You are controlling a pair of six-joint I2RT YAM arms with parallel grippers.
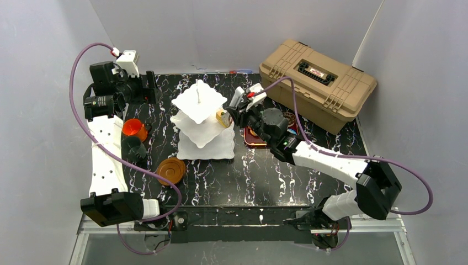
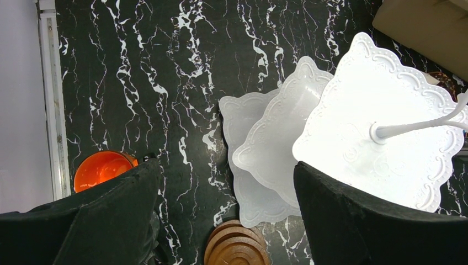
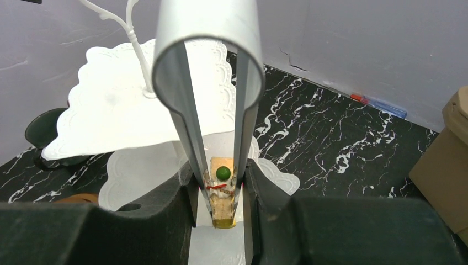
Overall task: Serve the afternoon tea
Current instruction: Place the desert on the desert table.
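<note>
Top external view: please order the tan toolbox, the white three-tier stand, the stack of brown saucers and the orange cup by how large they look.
1. tan toolbox
2. white three-tier stand
3. stack of brown saucers and orange cup: nearly alike, so I do not rank them.

No legible text; toolbox [image 1: 331, 91] label unreadable.

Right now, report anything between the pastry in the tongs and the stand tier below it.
Nothing visible does. The pastry, pinched in the metal tongs held by the right gripper, is over a bare white tier; the top tier sits off to one side, not above it.
</note>
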